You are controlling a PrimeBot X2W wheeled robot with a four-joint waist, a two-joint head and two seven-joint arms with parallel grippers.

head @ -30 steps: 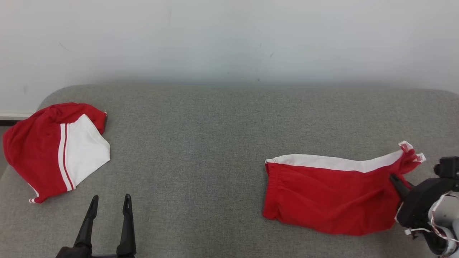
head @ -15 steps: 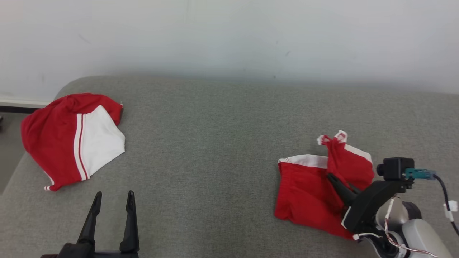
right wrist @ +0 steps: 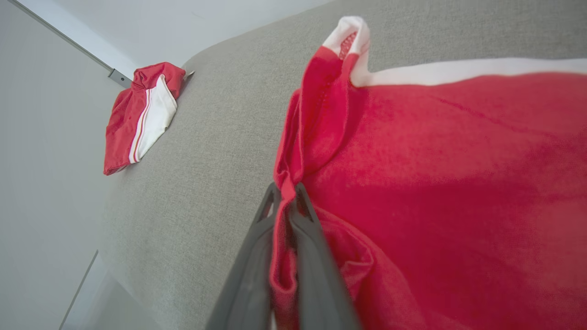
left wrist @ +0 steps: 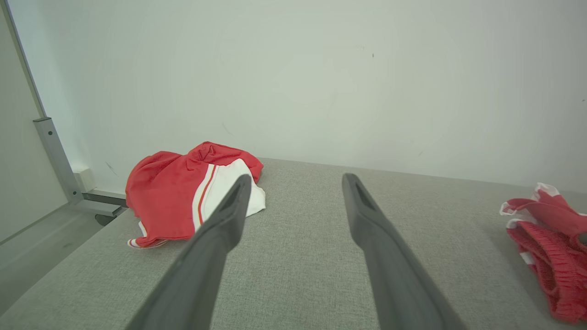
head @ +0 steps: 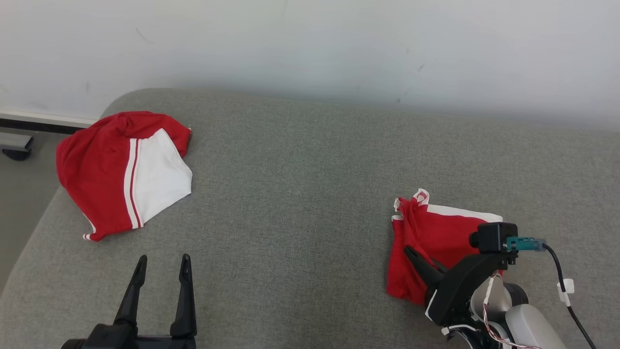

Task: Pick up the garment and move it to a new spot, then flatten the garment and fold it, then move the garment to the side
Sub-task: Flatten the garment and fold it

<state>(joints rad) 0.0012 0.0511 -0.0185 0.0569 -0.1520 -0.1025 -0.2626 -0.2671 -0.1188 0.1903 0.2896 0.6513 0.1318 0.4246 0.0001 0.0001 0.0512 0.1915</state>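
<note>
The garment [head: 438, 235] is a pair of red shorts with a white band, lying doubled over on itself at the right of the grey padded surface [head: 300, 194]. My right gripper [head: 410, 252] is shut on a bunched red edge of it, near its left end. In the right wrist view the fabric [right wrist: 435, 183] is pinched between the fingers of the right gripper [right wrist: 286, 189], with a white-trimmed corner sticking up beyond. My left gripper [head: 162, 261] stands open over bare surface at the lower left, holding nothing. Its wrist view has the left gripper [left wrist: 296, 178] and the garment [left wrist: 550, 238] far right.
A second red and white garment [head: 121, 169] lies crumpled at the surface's far left corner, also in the wrist views [left wrist: 183, 192] [right wrist: 137, 110]. A white wall runs behind. Past the left edge is floor with a metal frame foot [head: 17, 145].
My right gripper has carried the garment's right end leftward over the rest, folding it to about half its width. The head camera has turned, shifting the whole picture. The left gripper stays open.
</note>
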